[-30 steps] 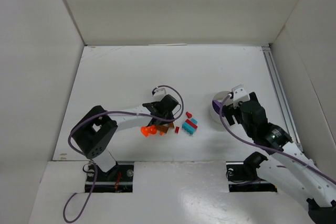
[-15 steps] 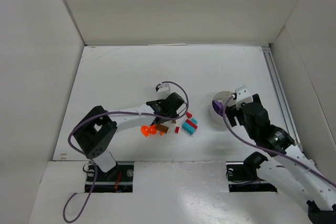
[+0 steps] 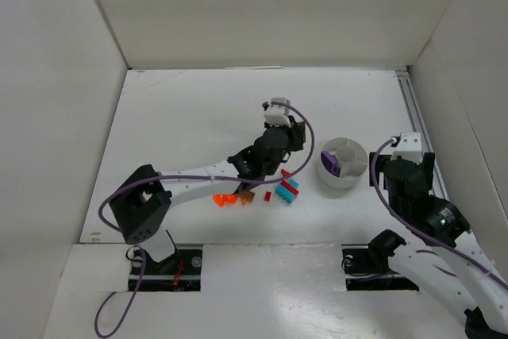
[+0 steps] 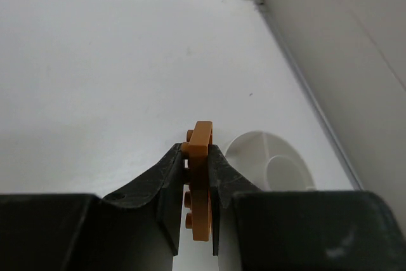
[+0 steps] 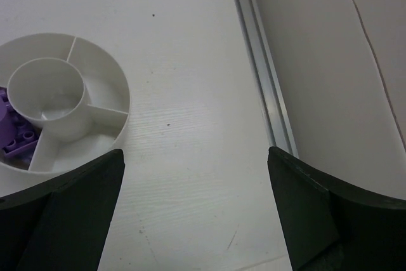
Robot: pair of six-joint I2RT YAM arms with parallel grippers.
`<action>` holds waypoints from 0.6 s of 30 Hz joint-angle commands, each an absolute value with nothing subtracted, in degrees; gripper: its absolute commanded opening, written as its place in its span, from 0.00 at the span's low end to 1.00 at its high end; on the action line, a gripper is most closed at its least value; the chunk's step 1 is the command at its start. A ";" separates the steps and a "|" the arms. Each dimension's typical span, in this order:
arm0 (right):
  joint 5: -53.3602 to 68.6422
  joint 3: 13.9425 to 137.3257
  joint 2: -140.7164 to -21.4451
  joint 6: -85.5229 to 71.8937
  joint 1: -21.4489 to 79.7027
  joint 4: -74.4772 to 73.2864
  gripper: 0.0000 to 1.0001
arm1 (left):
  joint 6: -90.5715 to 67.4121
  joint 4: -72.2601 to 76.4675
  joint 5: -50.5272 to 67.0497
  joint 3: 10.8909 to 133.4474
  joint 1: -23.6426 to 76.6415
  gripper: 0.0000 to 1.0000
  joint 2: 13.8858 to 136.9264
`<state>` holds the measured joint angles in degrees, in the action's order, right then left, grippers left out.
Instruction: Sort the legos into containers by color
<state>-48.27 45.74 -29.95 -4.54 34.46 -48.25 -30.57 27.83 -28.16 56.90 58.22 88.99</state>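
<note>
Your left gripper has come up off the loose pieces and swung toward the round white divided plastic bowl. Your right gripper has backed away to the bowl's right. Left is pinched tight on a small brown plastic lego plate, held on edge between the fingers. The bowl sits just ahead-right of those fingertips. Right is spread wide and holds nothing, with the bowl ahead-left of it. Small purple lego bricks lie in one wedge compartment. Orange pieces and red and teal pieces lie on the table behind the left gripper.
</note>
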 commanded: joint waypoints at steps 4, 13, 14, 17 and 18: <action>-52.99 47.47 -25.41 -11.43 34.10 -53.96 0.99 | -13.99 49.82 -22.86 66.79 61.60 0.00 100.43; -52.47 46.93 -20.21 -12.13 34.10 -54.67 0.99 | -9.75 57.39 -20.75 76.37 64.86 0.00 110.73; -51.95 46.93 -20.21 -12.13 34.10 -54.67 0.99 | -9.76 57.39 -20.22 76.90 64.86 0.00 111.35; -51.94 46.93 -20.21 -12.13 34.10 -54.67 0.99 | -10.28 56.52 -18.54 79.01 65.39 0.00 113.81; -51.94 46.93 -20.74 -12.13 34.10 -55.19 0.99 | -10.28 56.51 -19.07 79.80 65.39 0.00 115.12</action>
<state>-51.46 46.00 -20.40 -11.42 34.46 -54.57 -11.03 51.86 -20.18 75.99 65.17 114.67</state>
